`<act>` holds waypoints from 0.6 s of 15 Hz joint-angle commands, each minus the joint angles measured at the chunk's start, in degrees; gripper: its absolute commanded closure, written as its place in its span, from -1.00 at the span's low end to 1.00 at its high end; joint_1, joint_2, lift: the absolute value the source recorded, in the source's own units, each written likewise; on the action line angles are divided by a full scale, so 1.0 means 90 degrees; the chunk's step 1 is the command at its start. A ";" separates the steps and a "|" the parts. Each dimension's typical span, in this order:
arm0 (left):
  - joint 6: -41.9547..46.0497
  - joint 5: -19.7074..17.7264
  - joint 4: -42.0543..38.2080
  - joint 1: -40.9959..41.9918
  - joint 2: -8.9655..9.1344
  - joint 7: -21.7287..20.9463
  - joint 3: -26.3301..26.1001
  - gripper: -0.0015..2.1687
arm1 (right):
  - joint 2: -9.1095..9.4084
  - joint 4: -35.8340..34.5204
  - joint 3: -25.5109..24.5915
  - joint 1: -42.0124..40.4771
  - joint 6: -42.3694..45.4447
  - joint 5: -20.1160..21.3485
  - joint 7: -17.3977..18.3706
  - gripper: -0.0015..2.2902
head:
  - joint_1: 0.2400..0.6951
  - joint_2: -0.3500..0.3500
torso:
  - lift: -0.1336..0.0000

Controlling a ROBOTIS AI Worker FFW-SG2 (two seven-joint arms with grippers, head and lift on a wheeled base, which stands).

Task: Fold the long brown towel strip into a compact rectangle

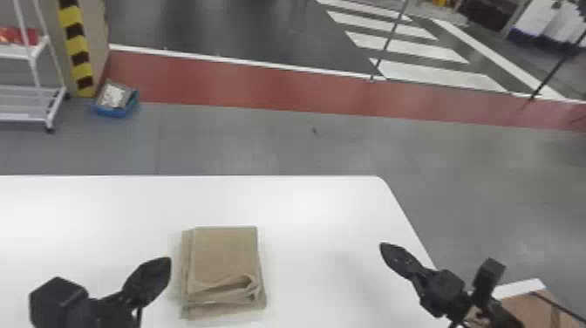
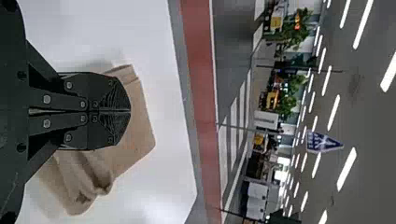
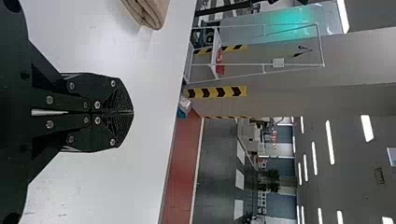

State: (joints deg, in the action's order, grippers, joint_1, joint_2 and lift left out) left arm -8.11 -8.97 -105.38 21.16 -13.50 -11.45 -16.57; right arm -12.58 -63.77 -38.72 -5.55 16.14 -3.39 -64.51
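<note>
The brown towel (image 1: pixel 224 257) lies folded in a layered, roughly rectangular stack on the white table, with a loose fold curling at its near edge. Just left of it is my left gripper (image 1: pixel 148 279), apart from the cloth. In the left wrist view that gripper (image 2: pixel 130 111) is shut with nothing between its fingers, and the towel (image 2: pixel 135 126) shows beyond it. Farther off, over the table's right side, is my right gripper (image 1: pixel 394 257). The right wrist view has this gripper (image 3: pixel 132 112) shut and empty, with a corner of the towel (image 3: pixel 152 11) at some distance.
The white table (image 1: pixel 314 205) extends around the towel, its right edge running close by my right gripper. A brown box (image 1: pixel 536 305) with a white edge stands at the lower right. Beyond the table, a white rack (image 1: pixel 32 65) and a blue tray (image 1: pixel 115 102) stand on the floor.
</note>
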 commanded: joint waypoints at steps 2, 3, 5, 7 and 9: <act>0.0084 0.0029 -0.0185 0.0012 0.0055 0.0188 0.0767 -0.32 | 0.0245 -0.0502 -0.0131 -0.0164 0.0008 -0.0131 0.0000 0.59 | 1.00 -1.00 | 1.00; 0.0065 0.0020 -0.0254 0.0032 0.0094 0.0179 0.1089 -0.65 | 0.0353 -0.0747 -0.0151 -0.0232 -0.0149 -0.0131 0.0000 0.59 | 1.00 -1.00 | 1.00; 0.0124 0.0029 -0.0400 0.0149 0.0191 0.0315 0.1431 -0.74 | 0.0558 -0.1215 -0.0151 -0.0350 -0.0657 -0.0122 0.0010 0.59 | 1.00 -1.00 | 1.00; 0.0709 0.0078 -0.0381 0.0325 0.0338 0.0657 0.1548 -0.91 | 0.0919 -0.1850 -0.0151 -0.0418 -0.1614 -0.0122 0.0020 0.38 | 1.00 -0.90 | 1.00; 0.1374 -0.0010 -0.0215 0.0491 0.0699 0.0882 0.1734 -0.91 | 0.1404 -0.2446 -0.0160 -0.0457 -0.2102 -0.0122 0.0137 -0.26 | 1.00 -0.79 | 1.00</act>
State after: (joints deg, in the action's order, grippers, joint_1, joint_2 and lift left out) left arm -0.21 -8.53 -108.39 24.53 -9.44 -3.83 -2.18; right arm -2.78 -81.93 -40.14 -9.36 0.33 -4.45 -63.71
